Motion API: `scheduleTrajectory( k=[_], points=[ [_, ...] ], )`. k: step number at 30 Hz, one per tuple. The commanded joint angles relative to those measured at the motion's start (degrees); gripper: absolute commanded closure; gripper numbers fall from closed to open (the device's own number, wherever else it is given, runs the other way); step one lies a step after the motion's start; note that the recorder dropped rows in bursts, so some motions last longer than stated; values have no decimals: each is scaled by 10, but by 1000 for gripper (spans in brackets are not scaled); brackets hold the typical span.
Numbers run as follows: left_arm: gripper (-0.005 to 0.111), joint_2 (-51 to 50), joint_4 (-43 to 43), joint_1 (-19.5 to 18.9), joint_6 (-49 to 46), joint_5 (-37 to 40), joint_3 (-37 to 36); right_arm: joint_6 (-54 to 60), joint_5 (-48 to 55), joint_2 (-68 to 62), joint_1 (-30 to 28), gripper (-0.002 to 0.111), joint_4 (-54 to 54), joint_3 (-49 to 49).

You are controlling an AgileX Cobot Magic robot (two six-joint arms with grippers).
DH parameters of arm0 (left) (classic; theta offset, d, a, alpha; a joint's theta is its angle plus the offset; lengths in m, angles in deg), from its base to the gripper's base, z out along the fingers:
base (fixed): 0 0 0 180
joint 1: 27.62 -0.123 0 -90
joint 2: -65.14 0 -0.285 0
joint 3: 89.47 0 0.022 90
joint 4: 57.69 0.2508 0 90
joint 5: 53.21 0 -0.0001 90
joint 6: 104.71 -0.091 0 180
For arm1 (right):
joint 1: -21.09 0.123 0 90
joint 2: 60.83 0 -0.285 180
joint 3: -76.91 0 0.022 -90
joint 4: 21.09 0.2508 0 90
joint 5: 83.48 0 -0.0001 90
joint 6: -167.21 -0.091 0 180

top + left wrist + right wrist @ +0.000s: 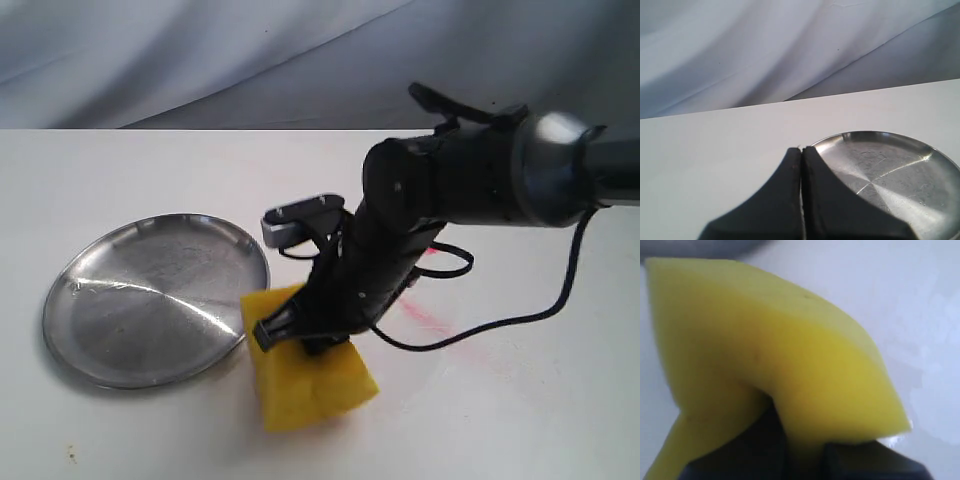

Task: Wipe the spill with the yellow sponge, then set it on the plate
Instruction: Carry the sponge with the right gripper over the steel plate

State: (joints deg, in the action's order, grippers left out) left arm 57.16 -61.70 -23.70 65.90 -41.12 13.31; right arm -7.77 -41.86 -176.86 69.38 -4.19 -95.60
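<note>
The sponge (790, 355) fills the right wrist view, a bright yellow block caught at its near edge by the right tool (800, 452). The tool is clenched on it hard enough that the foam buckles around the dark fingers. In the exterior view the same tool comes down from the black arm (450, 180) and bites the upper part of the sponge, which sits tilted below the fingertips. The sponge's lower edge is at the tabletop (520, 420); whether it presses down or just clears the surface cannot be told.

Past the sponge, ahead of the tool, open tabletop runs to the edge of the picture. Back toward the arm, faint pink streaks (425, 318) mark the surface and a black cable (500, 325) loops over it.

The plate (150, 300) lies just beside the right tool, on the side away from its arm. Its scratched, shiny bowl shows only reflections. The sponge's upper corner meets the plate's rim in this view, but contact cannot be made out.

The left tool (801, 200) has its two dark fingers pressed together with nothing between them. Its tips are high above the tabletop, and the plate spreads ahead and to one side, cut off by the frame. Grey cloth (765, 50) hangs beyond the tabletop's far edge.
</note>
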Motion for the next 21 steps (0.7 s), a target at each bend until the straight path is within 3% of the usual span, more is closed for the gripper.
scheduleTrajectory(
  k=[1, 14, 21],
  points=[
    [107, 2, 1, 0, 2, -3, 0, 12, -21, 11, 0, 108, 43, -63],
    [107, 2, 1, 0, 2, -3, 0, -36, 56, -159, 3, 108, 47, -374],
    [107, 2, 1, 0, 2, -3, 0, -56, 58, -247, 3, 108, 36, -458]
  ],
)
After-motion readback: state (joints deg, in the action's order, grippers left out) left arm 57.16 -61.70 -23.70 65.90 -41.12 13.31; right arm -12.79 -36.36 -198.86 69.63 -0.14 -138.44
